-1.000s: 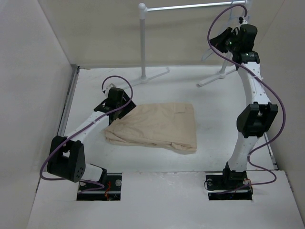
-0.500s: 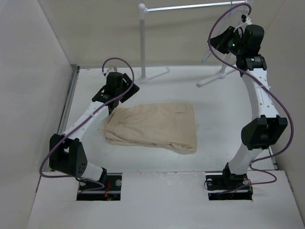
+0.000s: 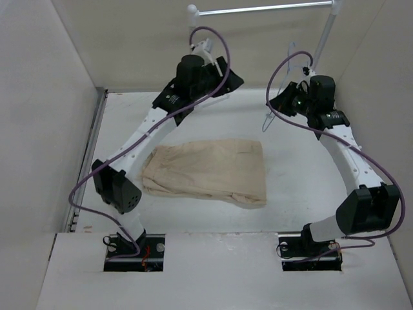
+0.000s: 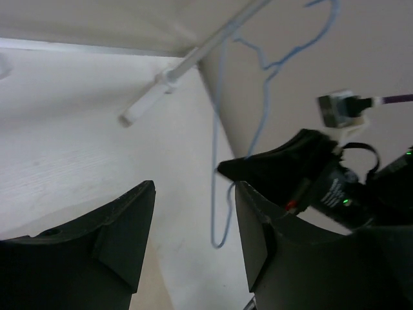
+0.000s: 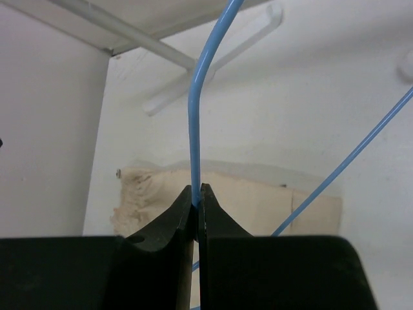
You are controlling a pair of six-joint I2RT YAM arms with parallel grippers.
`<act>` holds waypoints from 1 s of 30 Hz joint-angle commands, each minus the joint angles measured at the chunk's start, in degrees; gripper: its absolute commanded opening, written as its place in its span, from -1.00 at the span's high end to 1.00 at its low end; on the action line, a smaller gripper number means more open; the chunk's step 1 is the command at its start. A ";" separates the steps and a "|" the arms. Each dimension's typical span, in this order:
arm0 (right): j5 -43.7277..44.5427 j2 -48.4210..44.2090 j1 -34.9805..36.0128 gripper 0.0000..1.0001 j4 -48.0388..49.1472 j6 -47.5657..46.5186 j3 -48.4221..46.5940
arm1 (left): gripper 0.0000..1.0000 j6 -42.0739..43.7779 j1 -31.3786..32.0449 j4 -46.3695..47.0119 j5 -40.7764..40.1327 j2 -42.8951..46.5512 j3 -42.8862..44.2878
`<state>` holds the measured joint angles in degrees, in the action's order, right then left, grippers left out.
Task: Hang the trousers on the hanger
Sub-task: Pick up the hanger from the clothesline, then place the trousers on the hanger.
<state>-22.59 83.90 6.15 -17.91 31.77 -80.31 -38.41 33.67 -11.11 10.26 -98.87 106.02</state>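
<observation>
Right gripper [image 5: 197, 192]: jaws pressed together on the thin pale blue wire clothes hanger [image 5: 193, 116]. The wire rises straight up from between the fingertips, and a second strand slants away to one side.

Left gripper [image 4: 193, 223]: jaws partly apart, nothing between them. The hanger hangs ahead of this gripper, beyond the gap and clear of both fingers.

The large beige folded cloth trousers [image 3: 206, 171] lie flat on the white table [image 3: 303, 174], below and well apart from both grippers. A white tubular rack [image 3: 258, 9] stands beyond the grippers.
</observation>
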 commanded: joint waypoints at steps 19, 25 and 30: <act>1.14 -14.90 8.56 0.90 -4.06 3.12 21.16 | 0.22 4.14 12.86 -3.65 5.56 -23.73 16.50; 3.25 -18.06 8.83 0.89 -8.09 3.39 22.83 | 0.83 4.05 13.13 -3.04 2.75 -24.00 14.22; 6.67 -23.07 8.30 0.75 -14.24 3.83 24.24 | 1.00 1.78 13.30 1.43 -3.83 -18.83 4.58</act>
<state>-18.48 65.43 14.70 -27.92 35.16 -55.96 -36.73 48.45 -12.82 14.39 -121.99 115.94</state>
